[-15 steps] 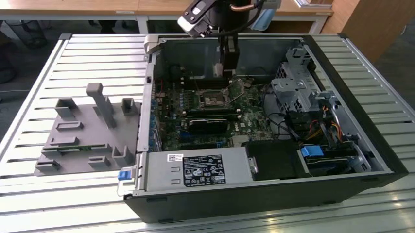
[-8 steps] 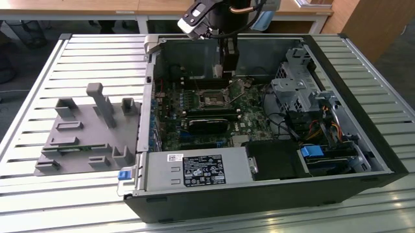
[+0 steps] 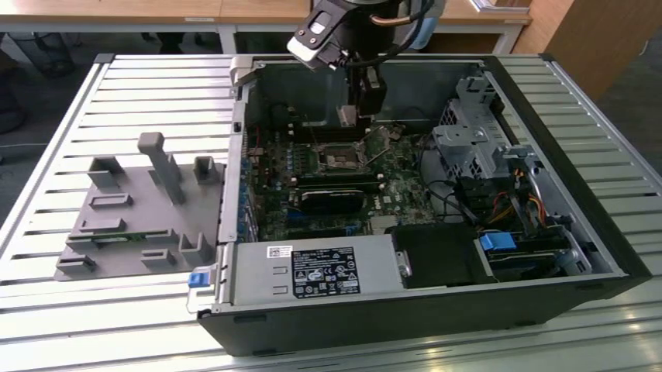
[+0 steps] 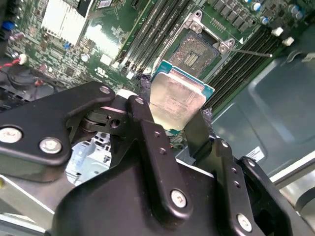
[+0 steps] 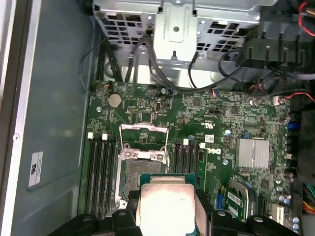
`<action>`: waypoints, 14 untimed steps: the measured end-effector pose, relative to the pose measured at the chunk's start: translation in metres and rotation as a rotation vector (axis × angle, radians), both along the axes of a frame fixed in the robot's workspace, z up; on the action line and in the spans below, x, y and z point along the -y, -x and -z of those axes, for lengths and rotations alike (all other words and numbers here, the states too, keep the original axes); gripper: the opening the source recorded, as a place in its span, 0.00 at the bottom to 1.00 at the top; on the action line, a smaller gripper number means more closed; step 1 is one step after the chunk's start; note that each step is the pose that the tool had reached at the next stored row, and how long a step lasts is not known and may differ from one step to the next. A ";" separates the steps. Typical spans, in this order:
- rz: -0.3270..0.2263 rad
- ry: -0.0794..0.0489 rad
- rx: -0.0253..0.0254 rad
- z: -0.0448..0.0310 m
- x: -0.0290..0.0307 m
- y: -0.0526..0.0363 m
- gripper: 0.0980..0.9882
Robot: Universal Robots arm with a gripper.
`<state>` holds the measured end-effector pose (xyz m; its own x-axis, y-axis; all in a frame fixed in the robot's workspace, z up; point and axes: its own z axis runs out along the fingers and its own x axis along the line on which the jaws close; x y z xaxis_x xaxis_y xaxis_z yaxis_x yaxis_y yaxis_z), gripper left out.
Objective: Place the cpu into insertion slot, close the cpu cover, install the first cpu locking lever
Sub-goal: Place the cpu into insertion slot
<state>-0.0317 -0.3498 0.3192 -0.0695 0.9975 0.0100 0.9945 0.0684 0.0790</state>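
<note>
My gripper (image 4: 170, 115) is shut on the cpu (image 4: 177, 101), a pale silver square chip with a teal edge, clamped between the two black fingers (image 4: 142, 123). In the exterior view the gripper (image 3: 355, 112) hangs inside the open computer case, a little above the insertion slot (image 3: 337, 160). Both wrist views show the cpu (image 5: 165, 201) apart from the insertion slot (image 5: 140, 177), whose dark centre lies uncovered. The cpu cover (image 5: 143, 129), a thin silver frame, is swung open off the slot's far edge. A thin metal lever (image 4: 251, 51) sticks out from the slot's (image 4: 197, 51) corner.
The black computer case (image 3: 414, 318) lies open on a slatted metal table (image 3: 155, 85). Long black memory slots (image 5: 101, 172) flank the socket. A metal drive cage (image 3: 470, 147) and cables crowd the exterior view's right. A grey fixture (image 3: 135, 209) sits left of the case.
</note>
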 end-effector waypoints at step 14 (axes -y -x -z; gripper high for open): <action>0.028 -0.001 0.0002 0.0255 -0.0051 0.0010 0.48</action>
<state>-0.0327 -0.3447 0.2937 -0.0417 0.9991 0.0111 0.9960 0.0407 0.0793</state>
